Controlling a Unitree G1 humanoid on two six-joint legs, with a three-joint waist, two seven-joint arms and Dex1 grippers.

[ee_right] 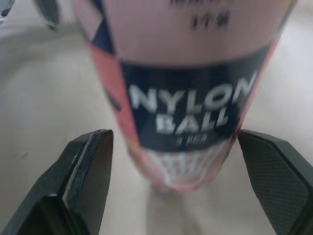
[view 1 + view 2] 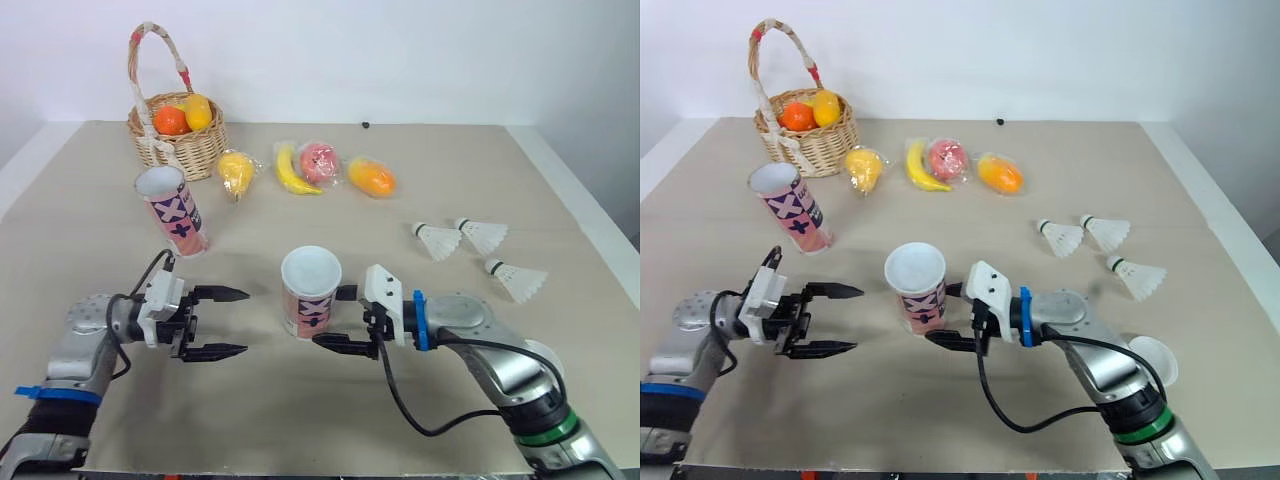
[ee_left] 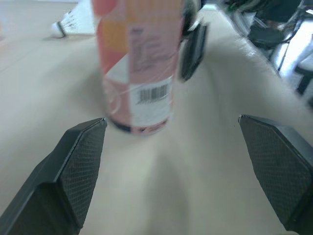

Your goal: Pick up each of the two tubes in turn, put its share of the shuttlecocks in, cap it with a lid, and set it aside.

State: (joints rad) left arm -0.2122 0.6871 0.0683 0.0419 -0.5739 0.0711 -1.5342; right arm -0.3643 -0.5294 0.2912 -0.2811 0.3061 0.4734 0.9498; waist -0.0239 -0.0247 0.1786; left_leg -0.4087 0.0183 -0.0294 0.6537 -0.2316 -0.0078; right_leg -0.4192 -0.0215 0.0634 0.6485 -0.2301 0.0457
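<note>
From the head cameras, a printed cardboard tube (image 2: 311, 293) stands upright on the beige counter (image 2: 420, 160), close to the middle of its near edge. Its round top is already capped with a white lid. The right gripper (image 2: 330, 316) reaches in low from the right with a black finger on each side of the tube's lower body. This looks like the lead-in to a grasp, not a hold. The left gripper (image 2: 244, 321) hovers just beside the tube on the left, spread wide and empty, pointing at it as if ready to steady it.

A second tube (image 2: 172, 210) stands towards the far left, near a woven wicker basket (image 2: 178, 140) of fruit in the far left corner. Three white skirted shuttlecocks (image 2: 481, 234) lie well apart from the tubes, towards the right edge. A flat white lid (image 2: 1150, 358) lies by the near right corner.

In the left wrist view, the two textured black pads (image 3: 80, 166) stand far apart with bare counter between them. The glossy tube with its barcode is ahead and untouched.

In the right wrist view, the tube's smooth pink-and-navy wall, lettered "NYLON BALL", sits between the open pads (image 1: 274, 176). One pad is at the tube's edge and the other is clear of it, so nothing is gripped yet.
</note>
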